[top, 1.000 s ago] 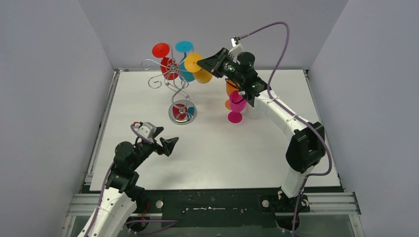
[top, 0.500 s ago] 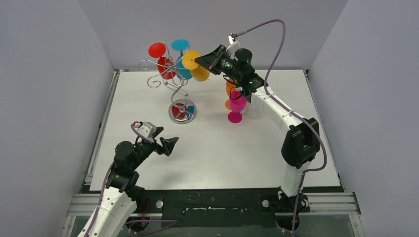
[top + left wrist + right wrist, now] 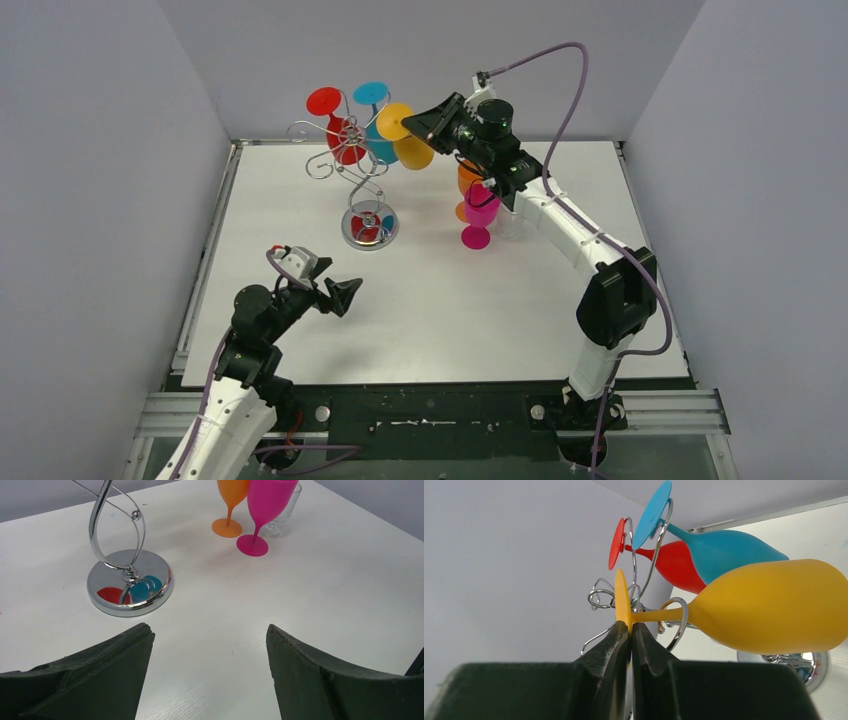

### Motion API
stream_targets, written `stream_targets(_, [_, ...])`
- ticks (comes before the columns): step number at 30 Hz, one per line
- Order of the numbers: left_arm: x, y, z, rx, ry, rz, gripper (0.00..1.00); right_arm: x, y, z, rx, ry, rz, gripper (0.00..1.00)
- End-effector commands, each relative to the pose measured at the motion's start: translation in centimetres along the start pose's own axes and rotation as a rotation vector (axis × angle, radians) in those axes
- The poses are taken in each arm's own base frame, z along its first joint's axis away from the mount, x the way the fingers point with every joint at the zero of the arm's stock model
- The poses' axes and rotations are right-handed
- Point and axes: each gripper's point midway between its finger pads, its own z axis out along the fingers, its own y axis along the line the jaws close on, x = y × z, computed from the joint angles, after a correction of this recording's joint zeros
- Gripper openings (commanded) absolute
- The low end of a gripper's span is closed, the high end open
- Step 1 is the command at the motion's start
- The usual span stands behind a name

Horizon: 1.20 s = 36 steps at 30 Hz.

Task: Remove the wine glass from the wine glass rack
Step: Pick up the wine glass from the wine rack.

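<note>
The wine glass rack is a silver wire stand on a round shiny base at the back left of the table. A yellow wine glass hangs from it upside down, its stem lying in a curled wire arm. My right gripper is shut on the rim of the glass's foot disc, fingertips pinching it from the right. A red glass and a blue glass hang behind it. My left gripper hovers open over bare table near the rack's base.
An orange glass, a pink glass and a clear glass stand upright together right of the rack, under my right forearm. In the left wrist view the orange glass, pink glass and clear glass stand at the far side.
My right gripper, shut on the yellow glass's foot, shifted slightly left and then back right; the rack's top and hanging glasses swayed with it. The left arm has not moved.
</note>
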Motion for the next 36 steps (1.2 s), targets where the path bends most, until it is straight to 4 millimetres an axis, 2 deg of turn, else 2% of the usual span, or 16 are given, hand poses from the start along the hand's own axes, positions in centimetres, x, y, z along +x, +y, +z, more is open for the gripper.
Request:
stream_targets(1, [-2.7,-0.5,0.0,0.025,-0.058,0.032,0.82,-0.7,4.0,-2.1,-0.049,-0.014,0.076,0.00])
stream_targets(5, [-2.7,-0.5,0.0,0.026,-0.059,0.031,0.84,0.0,4.2,-1.8,-0.059,0.032,0.118,0.00])
stream_targets(9, [-2.7,-0.5,0.1,0.027,-0.058,0.032,0.93,0.9,3.9,-1.6,-0.042,0.079,0.130,0.00])
stream_targets(14, [-2.7,-0.7,0.0,0.037,-0.058,0.036,0.93,0.9,2.7,-1.5,0.028,0.069,0.103,0.00])
stream_targets(20, [-2.8,-0.7,0.0,0.038,-0.062,0.038,0.94,1.7,3.0,-1.6,0.023,0.111,0.098,0.00])
stream_targets(29, [-2.6,-0.7,0.0,0.037,-0.058,0.039,0.94,0.3,2.1,-3.3,0.059,0.041,0.083,0.00])
stream_targets(36, [-2.6,-0.7,0.0,0.039,-0.056,0.040,0.94,-0.3,2.8,-4.4,0.034,0.018,0.081,0.00])
